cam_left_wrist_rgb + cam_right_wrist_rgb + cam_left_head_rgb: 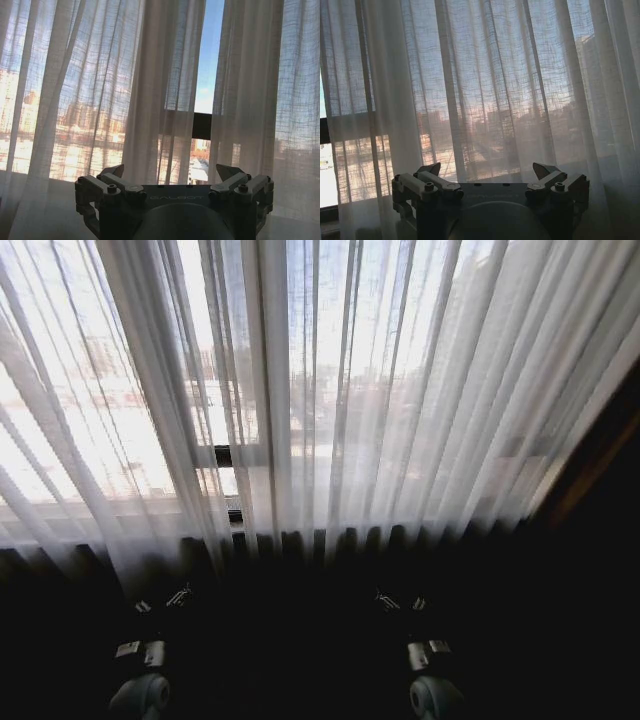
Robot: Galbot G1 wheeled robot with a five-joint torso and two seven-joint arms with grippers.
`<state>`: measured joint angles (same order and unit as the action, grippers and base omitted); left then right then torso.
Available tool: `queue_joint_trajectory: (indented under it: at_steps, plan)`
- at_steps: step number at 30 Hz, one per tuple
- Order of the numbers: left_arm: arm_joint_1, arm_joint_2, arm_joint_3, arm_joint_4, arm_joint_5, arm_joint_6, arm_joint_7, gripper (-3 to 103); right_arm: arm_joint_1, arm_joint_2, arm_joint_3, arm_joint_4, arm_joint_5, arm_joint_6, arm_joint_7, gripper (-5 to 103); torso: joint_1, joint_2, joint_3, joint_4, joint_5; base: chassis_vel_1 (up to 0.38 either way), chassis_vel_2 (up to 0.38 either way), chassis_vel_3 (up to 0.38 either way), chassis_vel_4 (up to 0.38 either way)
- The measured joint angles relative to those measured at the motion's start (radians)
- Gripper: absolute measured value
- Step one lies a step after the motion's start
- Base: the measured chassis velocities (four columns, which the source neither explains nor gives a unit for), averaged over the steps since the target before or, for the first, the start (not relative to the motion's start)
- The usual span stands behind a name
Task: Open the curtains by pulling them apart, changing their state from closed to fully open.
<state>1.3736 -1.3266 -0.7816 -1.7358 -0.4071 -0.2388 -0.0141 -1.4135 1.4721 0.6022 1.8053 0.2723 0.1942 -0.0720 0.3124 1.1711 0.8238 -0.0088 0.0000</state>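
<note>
The sheer white curtains (400, 390) hang pleated across the window, with light coming through. A narrow slit between the left panel (95, 90) and the right panel (255, 90) shows sky and a black window bar (202, 125). In the head view this slit lies left of centre, at the window bar (224, 455). My left gripper (162, 600) sits low in front of the left panel, apart from the fabric. In its wrist view my left gripper (171, 172) is open and holds nothing. My right gripper (400, 602) sits low before the right panel (490, 80). My right gripper (487, 171) is open too, clear of the cloth.
A dark reddish-brown drape (600, 460) hangs at the far right edge. Below the curtain hems a dark sill or wall band (320, 570) runs across, and both arms sit in shadow under it.
</note>
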Motion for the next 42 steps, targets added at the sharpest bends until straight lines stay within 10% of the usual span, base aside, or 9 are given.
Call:
queue_joint_trajectory:
  at_steps: [42]
  plan:
    - [0.000, 0.000, 0.000, 0.000, 0.000, 0.000, 0.000, 100, 0.005, -0.011, -0.009, -0.017, 0.029, 0.020, -0.029, 100, 0.000, 0.000, 0.000, 0.0001, -0.0002, -0.215, 0.215, 0.214, -0.210]
